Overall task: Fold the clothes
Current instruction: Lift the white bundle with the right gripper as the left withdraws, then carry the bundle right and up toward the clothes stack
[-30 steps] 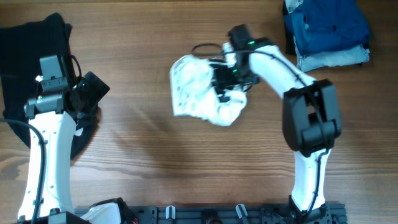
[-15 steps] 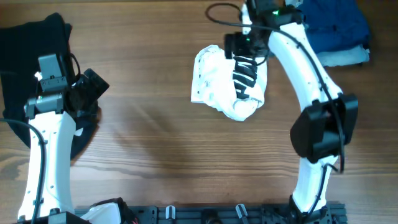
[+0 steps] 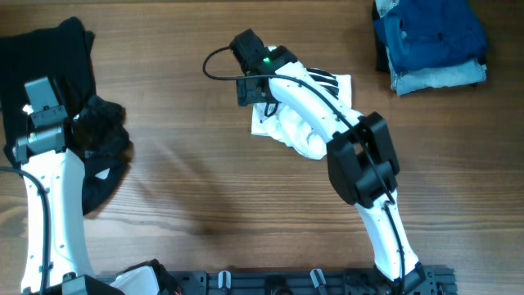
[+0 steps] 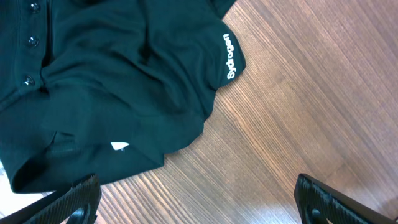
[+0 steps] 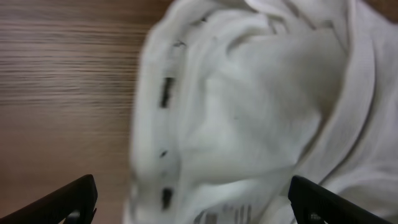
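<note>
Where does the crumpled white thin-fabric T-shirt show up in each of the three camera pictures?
Overhead: the crumpled white T-shirt lies top centre, partly under the right robot arm.
Left wrist: not in it; only a black garment shows.
Right wrist: the T-shirt fills the centre and right.
Shared landmark: the brown wooden tabletop, seen in all three.

You have 4 garments on 1 table point(image 3: 205, 205): 1 white T-shirt point(image 3: 304, 141), 1 black shirt point(image 3: 49, 49), 1 dark blue garment point(image 3: 430, 37) and 1 pale blue garment point(image 3: 438, 78). There are 2 arms, the left arm point(image 3: 49, 205) and the right arm point(image 3: 315, 98), carrying 2 grippers, the left gripper point(image 4: 199, 205) and the right gripper point(image 5: 193, 199). The left wrist view shows 3 buttons point(image 4: 31, 40) on the black shirt.
</note>
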You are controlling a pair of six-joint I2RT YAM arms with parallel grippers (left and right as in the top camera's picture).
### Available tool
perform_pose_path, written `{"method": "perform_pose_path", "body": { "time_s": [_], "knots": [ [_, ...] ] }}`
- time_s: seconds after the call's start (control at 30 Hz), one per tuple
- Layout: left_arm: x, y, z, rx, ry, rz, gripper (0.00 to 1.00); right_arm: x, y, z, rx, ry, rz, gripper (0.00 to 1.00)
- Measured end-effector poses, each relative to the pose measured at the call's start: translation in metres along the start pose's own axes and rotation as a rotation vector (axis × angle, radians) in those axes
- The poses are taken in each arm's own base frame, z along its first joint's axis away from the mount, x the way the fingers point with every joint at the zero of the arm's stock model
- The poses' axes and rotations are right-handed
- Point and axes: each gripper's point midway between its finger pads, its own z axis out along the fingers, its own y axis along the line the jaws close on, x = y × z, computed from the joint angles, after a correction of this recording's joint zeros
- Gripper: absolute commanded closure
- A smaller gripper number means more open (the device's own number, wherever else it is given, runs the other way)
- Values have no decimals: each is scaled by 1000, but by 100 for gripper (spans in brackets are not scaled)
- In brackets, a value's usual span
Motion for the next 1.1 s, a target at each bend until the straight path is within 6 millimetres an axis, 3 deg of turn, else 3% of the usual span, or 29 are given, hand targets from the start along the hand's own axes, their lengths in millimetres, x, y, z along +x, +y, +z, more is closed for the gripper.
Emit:
{"method": "perform_pose_path", "body": {
  "time_s": [0.2, 0.4, 0.47, 0.57, 0.6, 0.67, 0.83, 0.93, 1.03, 1.1],
  "knots": [
    [3, 2, 0, -9, 13, 2, 0, 3, -8, 25, 44, 14, 34, 0],
    [4, 2, 0, -10, 15, 2, 0, 6, -10, 26, 50, 24, 36, 24],
    [4, 2, 0, -10, 16, 2, 0, 10, -12, 27, 57, 36, 33, 40],
    [4, 3, 0, -11, 18, 3, 0, 14, -16, 28, 58, 52, 23, 87],
    [5, 3, 0, -13, 19, 3, 0, 16, -21, 28, 70, 60, 21, 96],
    [6, 4, 0, -15, 23, 3, 0, 17, -31, 27, 74, 78, 33, 96],
    [7, 5, 0, -20, 30, 4, 0, 17, -32, 25, -16, 127, 18, 96],
    [8, 5, 0, -22, 33, 4, 0, 27, -43, 17, -98, 221, -18, 96],
    [8, 5, 0, -22, 34, 5, 0, 17, -58, -8, -201, 228, -35, 96],
    [8, 5, 0, -22, 34, 5, 0, -2, -71, -40, -268, 159, -48, 96]
  ]
}}
